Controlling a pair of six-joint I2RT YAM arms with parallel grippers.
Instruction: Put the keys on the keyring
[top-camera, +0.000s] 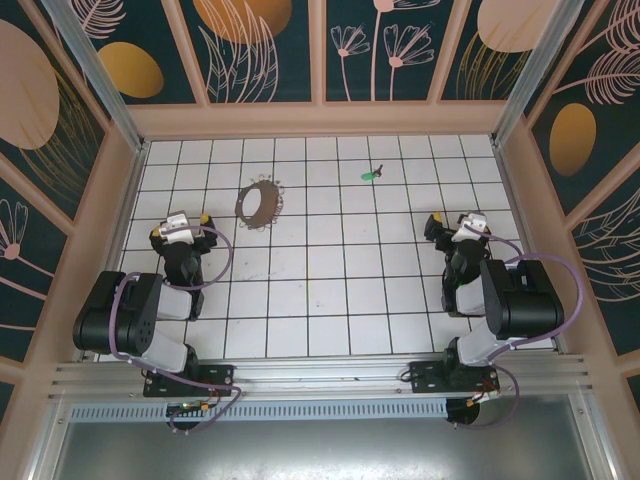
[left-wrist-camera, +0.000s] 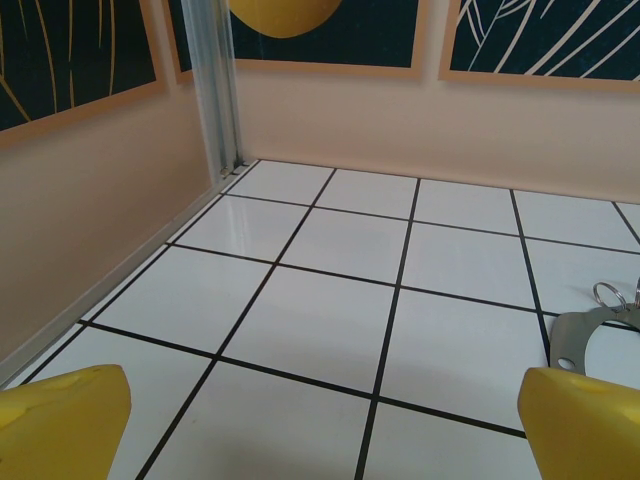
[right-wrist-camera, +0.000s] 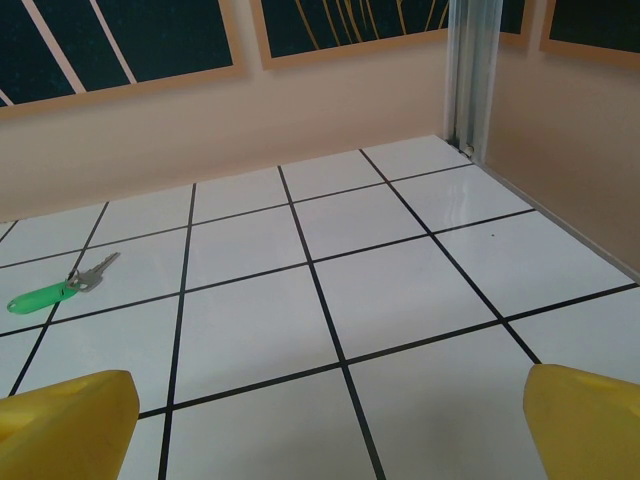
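Bench: white glossy tiles (top-camera: 320, 300) ruled by black grid lines, and the wrist views catch a soft sheen off them.
Room: peach walls (top-camera: 320, 120) box the bench in on three sides, with dark teal panels of leaf and flower drawings above. A metal post (top-camera: 95, 70) runs up the far-left corner.
Near edge: a ribbed metal rail (top-camera: 320, 385) crosses the bottom of the top view and carries both arm bases.
Keyring: there it is, upper left of centre in the top view, a grey-brown loop (top-camera: 258, 203) lying flat on the tiles with small bumps round its rim.
Key: upper middle of the top view, well to the right of the keyring, a tiny green piece (top-camera: 371, 175) with a dark stem. The right wrist view has it at the left edge (right-wrist-camera: 45, 295), a green tag joined to a silver key, flat on the tile.
Left hand: wide apart (top-camera: 180, 222), midway up the left side of the top view, short of the keyring and holding nothing.
Right hand: wide too (top-camera: 460, 222), at the right of the top view and holding nothing, its yellow fingers (right-wrist-camera: 60, 420) in the bottom corners of its wrist view.
Cut off: the left wrist view clips the keyring (left-wrist-camera: 585, 335) at its right edge, showing just a grey arc and a small ring.
Hard to tell: from above, the key's shape is too small to read.
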